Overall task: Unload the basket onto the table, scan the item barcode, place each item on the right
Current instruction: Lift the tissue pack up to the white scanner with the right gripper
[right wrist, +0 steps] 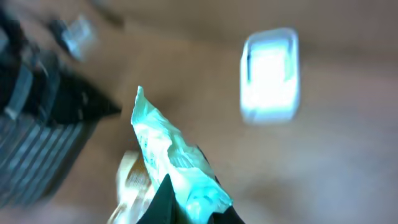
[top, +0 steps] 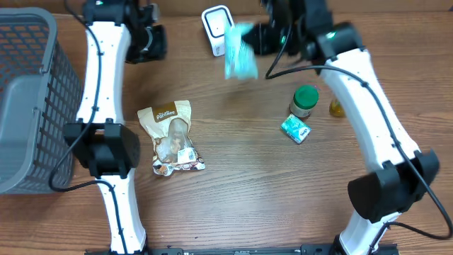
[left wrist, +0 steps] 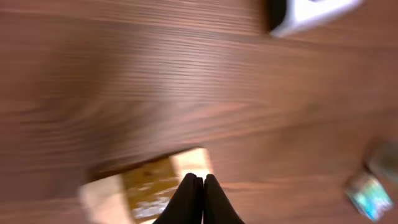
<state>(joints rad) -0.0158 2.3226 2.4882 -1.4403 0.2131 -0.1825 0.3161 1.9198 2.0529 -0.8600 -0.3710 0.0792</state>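
A teal and white packet [top: 240, 53] hangs blurred in the air beside the white scanner [top: 218, 28] at the back of the table. My right gripper [top: 263, 39] is shut on it; the right wrist view shows the packet [right wrist: 177, 165] pinched between the dark fingertips [right wrist: 163, 202], with the scanner [right wrist: 269, 74] beyond it. My left gripper [top: 145, 39] sits at the back left, shut and empty; in its wrist view the fingertips [left wrist: 186, 199] press together above the table. The barcode does not show.
A tan snack pouch [top: 170, 138] lies at centre left, also blurred as the pouch [left wrist: 146, 186] under the left fingers. A green-capped jar [top: 305, 101], a small teal box [top: 295, 128] and a yellow item [top: 337, 108] stand at right. A grey basket [top: 28, 99] fills the left edge.
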